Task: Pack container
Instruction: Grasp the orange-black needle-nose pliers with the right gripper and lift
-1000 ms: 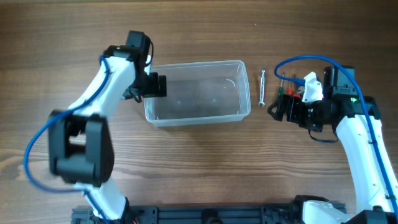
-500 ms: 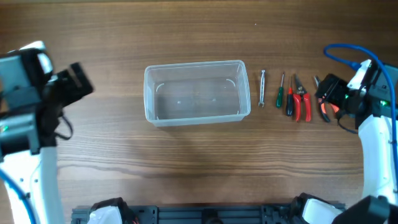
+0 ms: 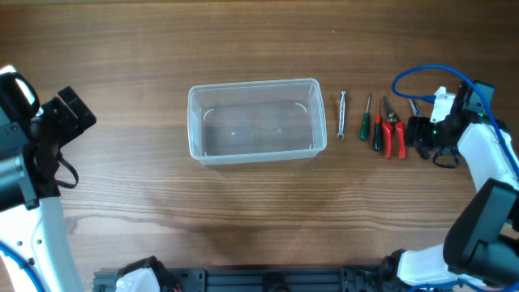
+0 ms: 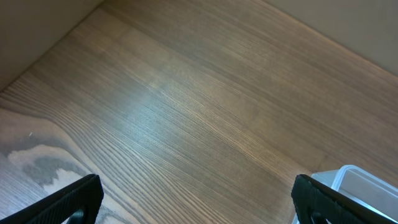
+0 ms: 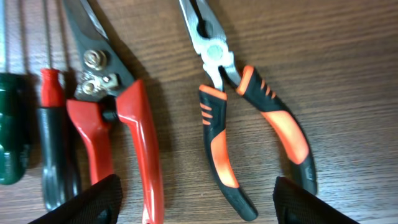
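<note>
The clear container (image 3: 191,122) stands mid-table with nothing in it; its corner shows in the left wrist view (image 4: 364,185). My left gripper (image 3: 71,115) is open and holds nothing, far left of the container over bare wood (image 4: 199,208). My right gripper (image 3: 422,134) is open and hovers over the black-and-orange pliers (image 5: 249,118), its fingertips (image 5: 199,205) either side of the handles and not touching them. Red-handled snips (image 5: 121,118) lie left of the pliers.
Right of the container lie a silver wrench (image 3: 341,113), a green screwdriver (image 3: 365,120), a red-and-black screwdriver (image 3: 377,131) and the snips (image 3: 395,134) in a row. A blue cable (image 3: 422,75) loops over the right arm.
My left arm has swung from the container's left end out to the far left of the table. My right gripper moved right off the tools, then back over the pliers.
</note>
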Tool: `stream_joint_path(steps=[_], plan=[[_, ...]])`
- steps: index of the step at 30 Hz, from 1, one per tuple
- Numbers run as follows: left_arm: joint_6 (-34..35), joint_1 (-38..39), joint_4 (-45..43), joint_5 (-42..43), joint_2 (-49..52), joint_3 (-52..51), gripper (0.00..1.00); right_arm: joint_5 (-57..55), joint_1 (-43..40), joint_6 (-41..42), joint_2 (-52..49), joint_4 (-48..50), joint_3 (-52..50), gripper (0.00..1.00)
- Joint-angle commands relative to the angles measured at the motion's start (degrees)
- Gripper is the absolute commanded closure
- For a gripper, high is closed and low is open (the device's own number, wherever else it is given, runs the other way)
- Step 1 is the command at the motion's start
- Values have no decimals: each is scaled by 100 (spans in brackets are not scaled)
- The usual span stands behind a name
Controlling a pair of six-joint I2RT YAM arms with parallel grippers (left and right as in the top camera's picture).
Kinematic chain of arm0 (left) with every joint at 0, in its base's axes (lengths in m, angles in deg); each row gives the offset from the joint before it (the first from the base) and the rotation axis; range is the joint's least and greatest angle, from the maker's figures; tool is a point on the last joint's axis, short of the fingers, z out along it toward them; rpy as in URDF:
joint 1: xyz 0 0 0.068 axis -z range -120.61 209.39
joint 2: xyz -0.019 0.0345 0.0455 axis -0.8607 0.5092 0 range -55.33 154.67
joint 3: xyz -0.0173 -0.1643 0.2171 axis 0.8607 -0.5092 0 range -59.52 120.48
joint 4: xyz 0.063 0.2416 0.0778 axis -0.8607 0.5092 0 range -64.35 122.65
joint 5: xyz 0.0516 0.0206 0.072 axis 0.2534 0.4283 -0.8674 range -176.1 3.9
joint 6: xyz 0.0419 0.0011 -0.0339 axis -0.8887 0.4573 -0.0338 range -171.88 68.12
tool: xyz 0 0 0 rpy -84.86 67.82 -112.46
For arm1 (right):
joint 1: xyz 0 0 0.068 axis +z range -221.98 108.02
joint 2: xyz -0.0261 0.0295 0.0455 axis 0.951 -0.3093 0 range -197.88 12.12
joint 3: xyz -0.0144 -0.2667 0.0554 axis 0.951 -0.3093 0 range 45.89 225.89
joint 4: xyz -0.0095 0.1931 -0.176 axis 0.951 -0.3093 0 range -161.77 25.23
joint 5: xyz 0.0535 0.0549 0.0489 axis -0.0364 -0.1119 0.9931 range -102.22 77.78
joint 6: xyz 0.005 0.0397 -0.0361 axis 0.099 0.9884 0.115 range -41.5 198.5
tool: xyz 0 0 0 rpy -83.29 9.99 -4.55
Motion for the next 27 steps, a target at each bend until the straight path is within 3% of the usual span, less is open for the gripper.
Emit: stream_joint_path(steps=[1,7,14,18,24,26,27], plan=[[68,-31,-4,-31,-37,13,0,-201,-7,-2,-214,-11,79,28],[68,-31,-4,-31,-37,13,0,-455,-7,101,-616,251,79,31],[68,-31,-4,-31,-37,13,0,-426,-7,295,-1108,450,81,43],[68,-31,-4,-31,-37,13,0,-428,-7,411,-1316,492,79,63],[68,-31,-4,-31,-37,13,0,-426,-7,415,-1316,487,81,78],[68,-31,-4,-31,-37,13,0,-426,-7,428,-1316,450,81,96],[68,-31,-4,-31,-37,13,0,-426,-7,470,-1314,450,81,96]])
